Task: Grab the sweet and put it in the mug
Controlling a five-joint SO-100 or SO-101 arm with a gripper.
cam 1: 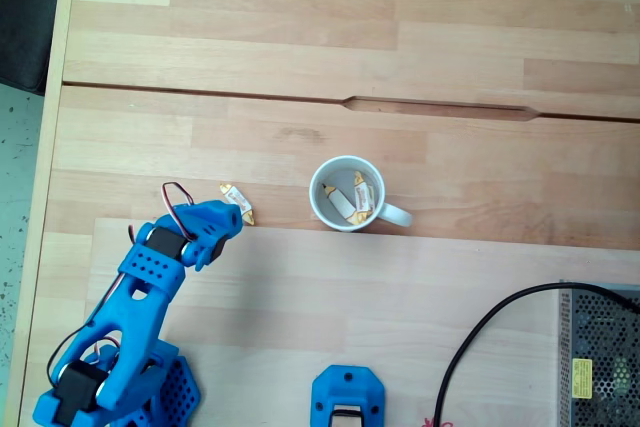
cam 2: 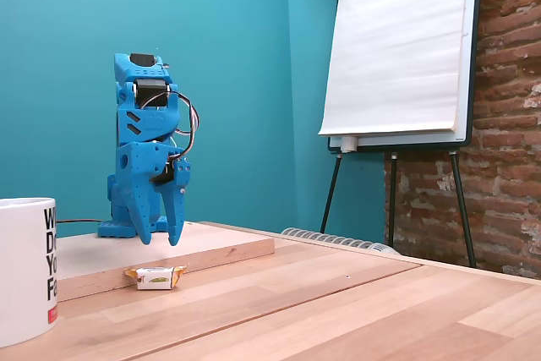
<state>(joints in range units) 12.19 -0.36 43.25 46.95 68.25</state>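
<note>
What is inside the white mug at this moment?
In a fixed view from above, the small round white ceramic mug holds two wrapped sweets with yellow-orange ends, lying on its pale bottom. Whether anything lies beneath them cannot be seen.

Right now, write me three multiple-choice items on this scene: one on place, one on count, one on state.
1. Where is the loose sweet?
A. on the table left of the mug
B. on the mug's rim
C. under the whiteboard

2. How many sweets lie in the mug?
A. none
B. two
C. five

3. The claw is:
A. gripping the mug
B. above the sweet, holding nothing
C. inside the mug

Answers: 1 A, overhead fixed view shows it left of the mug. 2 B, two wrappers inside. 3 B, side fixed view shows a gap below the fingertips.
</note>
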